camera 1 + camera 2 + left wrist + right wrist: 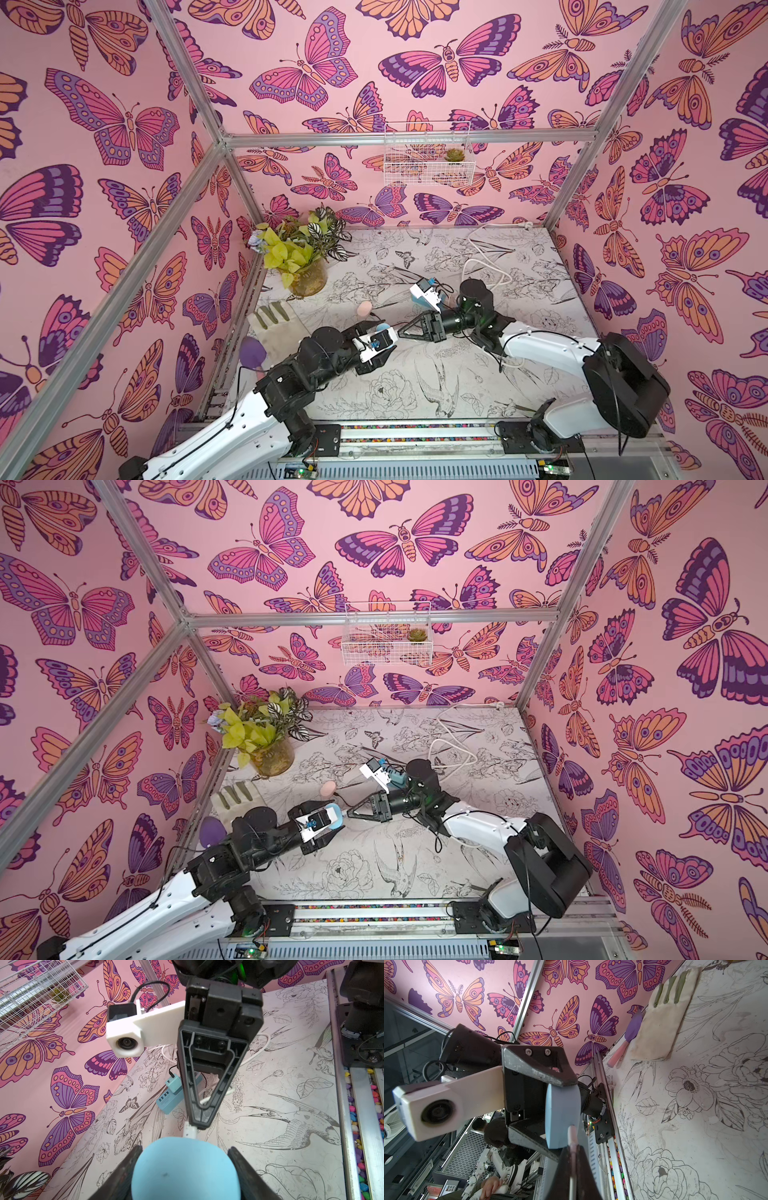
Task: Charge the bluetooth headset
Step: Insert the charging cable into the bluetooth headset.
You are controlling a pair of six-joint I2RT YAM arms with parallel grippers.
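Pale blue and smooth, the rounded headset case [182, 1169] sits clamped in the left hand [182, 1154], whose dark, matte fingers [128, 1163] press its two narrow ends, spread only as wide as the case. In both top views it sits over the middle of the worktop [415, 374], mostly covered by the wrist camera mount, with only a curved blue edge [386, 333] [336, 816] showing.

The right hand [199, 1122] is a black ribbed wedge, its fingers closed tight on a small white cable plug [189, 1130]. The plug's tip meets the rim of the case; whether it is seated in a port cannot be told, as the port is hidden. In the right wrist view the plug [572, 1134] pokes out of the closed fingertips against the case's narrow edge [562, 1105].

A glossy white cable [482, 257] loops toward the far right corner. Behind the right hand lies a blue power strip [168, 1101] with a mint adapter [173, 1083] on it, partly blocked by the fingers.

Along the left edge lie a limp cream fabric glove [276, 328] with green stripes and a purple trowel [252, 351], its pink handle cut off by the left arm. A glass vase [309, 280] of leaves stands at the far left corner, a small pink egg shape [365, 308] nearby.
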